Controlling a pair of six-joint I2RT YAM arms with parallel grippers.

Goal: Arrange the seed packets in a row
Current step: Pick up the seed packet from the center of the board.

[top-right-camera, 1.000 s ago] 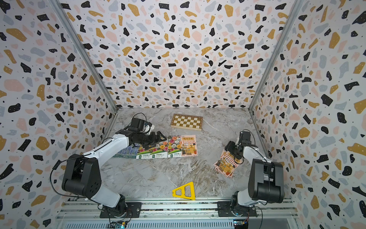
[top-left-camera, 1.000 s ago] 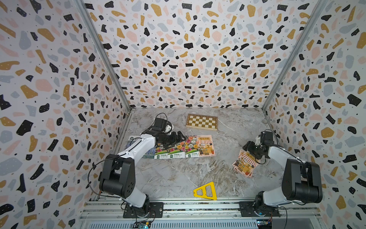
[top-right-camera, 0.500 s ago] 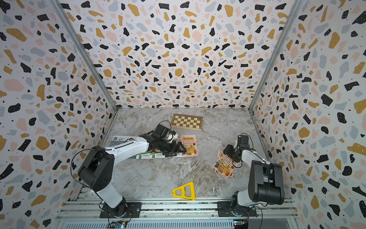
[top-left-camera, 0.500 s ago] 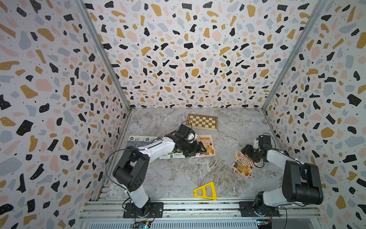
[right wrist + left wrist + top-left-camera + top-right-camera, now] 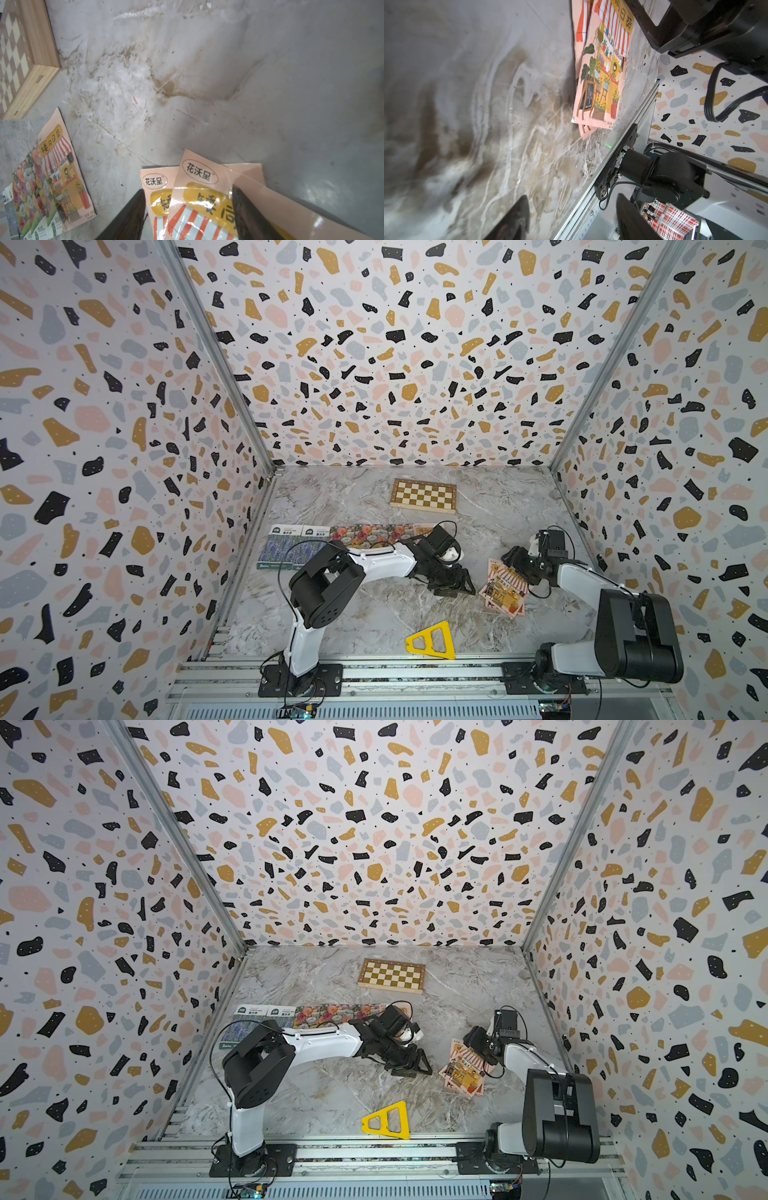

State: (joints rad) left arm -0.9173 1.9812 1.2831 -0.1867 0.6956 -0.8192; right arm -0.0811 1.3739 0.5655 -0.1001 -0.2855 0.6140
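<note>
My left pincer (image 5: 454, 588) hangs open and empty just beside the overlapping pink packets (image 5: 503, 593); my right pincer (image 5: 187, 188) straddles them, jaws apart, with the yellow triangle (image 5: 432, 641) nearby.

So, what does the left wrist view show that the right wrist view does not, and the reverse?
Only the left wrist view: the aluminium rail at the table's edge, the right arm's base and the patterned wall. Only the right wrist view: a corner of the chessboard, and the row's end, a pink packet beside flower packets. Both: the marble table and the overlapping pink packets, seen from opposite ends.
</note>
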